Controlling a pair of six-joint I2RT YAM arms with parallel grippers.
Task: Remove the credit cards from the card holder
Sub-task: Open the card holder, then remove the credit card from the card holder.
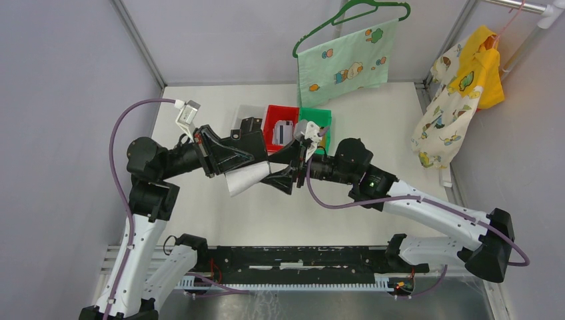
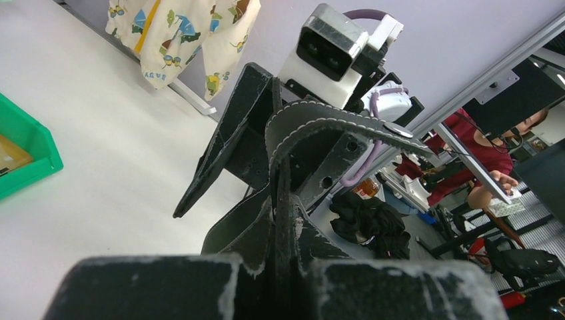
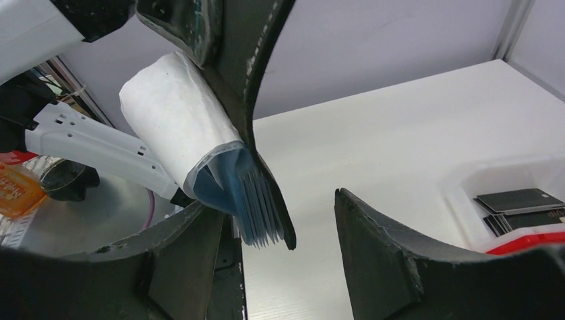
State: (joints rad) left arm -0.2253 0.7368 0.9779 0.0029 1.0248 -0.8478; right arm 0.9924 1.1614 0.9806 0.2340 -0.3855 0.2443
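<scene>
The black card holder [image 2: 313, 123] hangs open in the air above the table, my left gripper [image 2: 290, 267] shut on its stitched edge. From above, its pale inner flap [image 1: 245, 179] droops between the two grippers. My right gripper [image 3: 270, 200] stands open around the holder's lower end, where grey-blue pockets [image 3: 256, 207] fan out close to one of its fingers [image 3: 193, 260]. No card shows in those pockets. A grey credit card [image 1: 286, 131] lies in the red bin [image 1: 273, 113], and dark cards [image 3: 516, 200] lie in the clear bin [image 3: 466, 180].
Three small bins stand in a row at the table's back: clear [image 1: 248, 115], red, and green [image 1: 324, 117]. A green cloth on a hanger [image 1: 343, 63] and yellow patterned garments [image 1: 460, 93] hang behind and to the right. White walls enclose the table.
</scene>
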